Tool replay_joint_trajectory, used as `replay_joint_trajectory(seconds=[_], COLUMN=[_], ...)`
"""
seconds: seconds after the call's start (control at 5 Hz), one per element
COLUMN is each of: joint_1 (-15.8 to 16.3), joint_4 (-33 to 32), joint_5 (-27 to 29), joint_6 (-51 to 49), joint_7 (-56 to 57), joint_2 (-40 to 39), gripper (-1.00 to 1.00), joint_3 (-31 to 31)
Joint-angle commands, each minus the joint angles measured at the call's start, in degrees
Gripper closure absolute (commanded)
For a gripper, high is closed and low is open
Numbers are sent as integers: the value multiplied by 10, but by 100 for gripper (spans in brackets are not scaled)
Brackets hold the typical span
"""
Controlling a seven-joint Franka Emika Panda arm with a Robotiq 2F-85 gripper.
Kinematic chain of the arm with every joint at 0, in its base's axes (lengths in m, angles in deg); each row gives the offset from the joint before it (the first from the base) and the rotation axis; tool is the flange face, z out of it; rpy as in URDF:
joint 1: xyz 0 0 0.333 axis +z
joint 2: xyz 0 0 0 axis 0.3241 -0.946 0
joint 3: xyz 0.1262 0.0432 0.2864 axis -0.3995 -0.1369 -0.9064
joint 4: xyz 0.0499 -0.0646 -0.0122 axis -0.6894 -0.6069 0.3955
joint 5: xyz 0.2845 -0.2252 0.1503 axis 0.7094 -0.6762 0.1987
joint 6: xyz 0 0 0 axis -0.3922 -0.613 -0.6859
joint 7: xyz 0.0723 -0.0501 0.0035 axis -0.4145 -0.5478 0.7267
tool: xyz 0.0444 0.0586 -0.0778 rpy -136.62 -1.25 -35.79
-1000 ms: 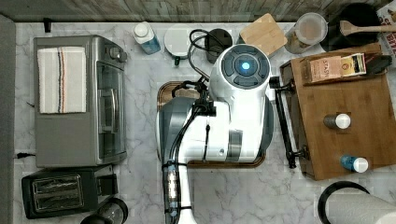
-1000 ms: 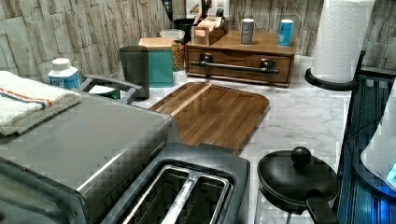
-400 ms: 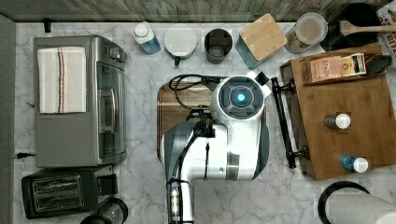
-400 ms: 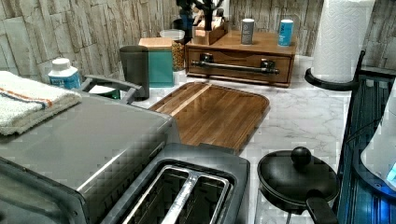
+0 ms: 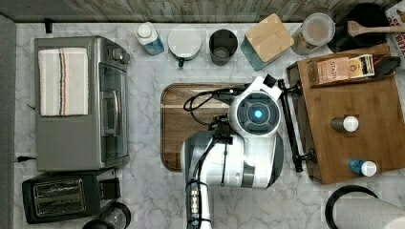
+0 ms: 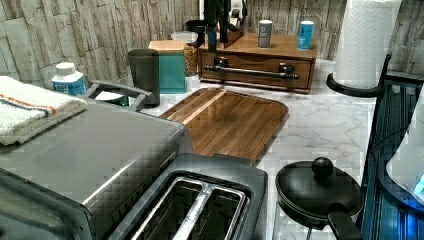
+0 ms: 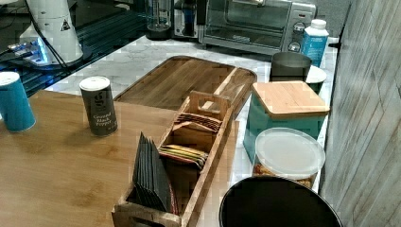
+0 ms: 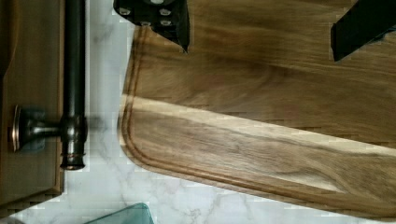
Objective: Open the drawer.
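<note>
- Gripper [image 8: 259, 35] hangs over the tray [image 8: 261, 116], near the tray's corner closest to the drawer; its two dark fingers [image 8: 161, 18] stand wide apart with nothing between them.
- Drawer [image 6: 257, 67] sits shut in the wooden stand [image 5: 356, 114], at the top view's right side of the counter; its front faces the tray.
- Handle [image 5: 289, 124], a long black bar, runs along the drawer front; in the wrist view one end of it [image 8: 74, 84] and its round mount lie just beside the tray's edge, with a strip of marble counter [image 8: 105, 70] between them.
- Fingers are apart from the handle and touch neither it nor the tray, as far as the wrist view shows.
- Arm [image 5: 241, 152] reaches from the top view's bottom edge up over the tray, its round wrist with a blue light next to the handle.
- In the left view, the gripper [image 6: 218, 22] shows as a dark shape above the left end of the drawer front.
- On top of the stand are a pepper shaker [image 7: 99, 106], a blue can [image 7: 15, 101] and a wooden box of tea bags [image 7: 182, 156].
- Toaster oven [image 5: 81, 102] and toaster [image 5: 67, 195] stand at the top view's left side, well apart from the drawer.
</note>
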Motion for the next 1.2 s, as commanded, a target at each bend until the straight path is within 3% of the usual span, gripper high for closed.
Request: replay_joint_trajectory(seconds=[0.2, 0.6, 1.2], joint_1=[-57, -55, -70], joint_4=[-15, -29, 1], joint_5=[-26, -2, 10], joint_6=[93, 160, 187], joint_7=[113, 153, 175], joint_2=[-15, -40, -105], gripper=[-100, -100, -100], joint_3=[65, 79, 70])
